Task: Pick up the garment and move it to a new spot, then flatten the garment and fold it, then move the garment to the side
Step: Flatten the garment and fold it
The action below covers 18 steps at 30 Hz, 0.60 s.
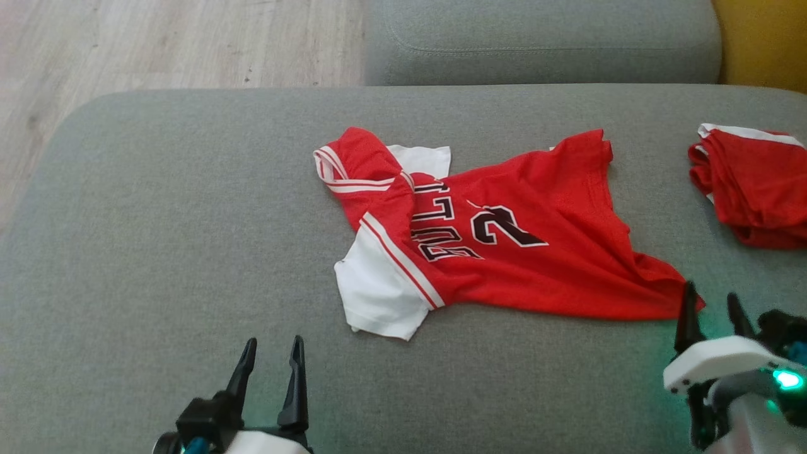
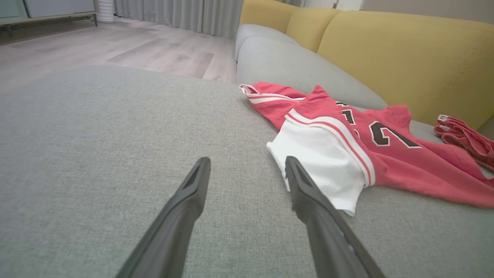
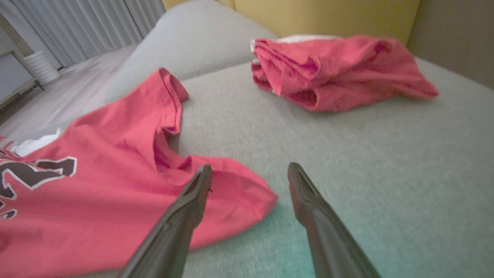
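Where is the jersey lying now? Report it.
In the head view the jersey lies spread mid-cushion, white sleeve toward the robot's left. Its hem corner is by the right gripper, and a second red garment lies apart to its right.

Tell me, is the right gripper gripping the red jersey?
No, the right gripper stands open over a hem corner of the jersey, which lies loose on the grey cushion.
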Tool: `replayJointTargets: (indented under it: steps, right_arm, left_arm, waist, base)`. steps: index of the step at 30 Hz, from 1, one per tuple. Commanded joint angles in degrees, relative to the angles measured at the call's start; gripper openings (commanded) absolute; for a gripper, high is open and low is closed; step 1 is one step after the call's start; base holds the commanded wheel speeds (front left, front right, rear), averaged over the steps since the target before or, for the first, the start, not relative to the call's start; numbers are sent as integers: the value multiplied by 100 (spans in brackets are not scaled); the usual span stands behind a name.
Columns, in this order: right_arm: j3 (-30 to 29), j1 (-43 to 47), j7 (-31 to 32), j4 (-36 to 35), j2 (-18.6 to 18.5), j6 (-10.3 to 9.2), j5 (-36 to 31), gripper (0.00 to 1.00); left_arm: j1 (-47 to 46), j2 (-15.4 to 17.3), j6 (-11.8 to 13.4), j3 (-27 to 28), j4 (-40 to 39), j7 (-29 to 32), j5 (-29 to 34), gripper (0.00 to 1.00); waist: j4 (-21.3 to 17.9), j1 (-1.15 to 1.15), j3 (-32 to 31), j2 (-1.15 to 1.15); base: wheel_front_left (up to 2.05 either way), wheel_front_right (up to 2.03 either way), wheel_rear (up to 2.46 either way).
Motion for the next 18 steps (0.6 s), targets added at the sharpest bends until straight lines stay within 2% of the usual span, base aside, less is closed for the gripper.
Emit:
replayJointTargets:
  steps: [1, 8, 14, 18]
  right_arm:
    - [170, -115, -77, -263, -25, -4, -20, 100]
    - [479, 27, 262, -1510, -24, -4, -16, 100]
    - [885, 153, 750, -2454, -24, -4, 146, 100]
    - [1033, 234, 951, -2861, -24, -4, 232, 100]
  left_arm:
    - [-299, 67, -23, 170, -128, -15, 14, 100]
    - [-1104, -128, -303, -256, 184, 237, 235, 100]
    - [-2018, -419, -537, -438, 1046, 378, 245, 100]
    - [-2535, -552, -606, -439, 1743, 386, 154, 100]
  waist:
    - [-23, 1, 3, 0]
    - [-242, 1, 152, 0]
    - [-548, 1, 434, 0]
    - [-739, 1, 613, 0]
  base:
    - [0, 0, 0]
    - [0, 0, 0]
    - [0, 0, 0]
    - [0, 0, 0]
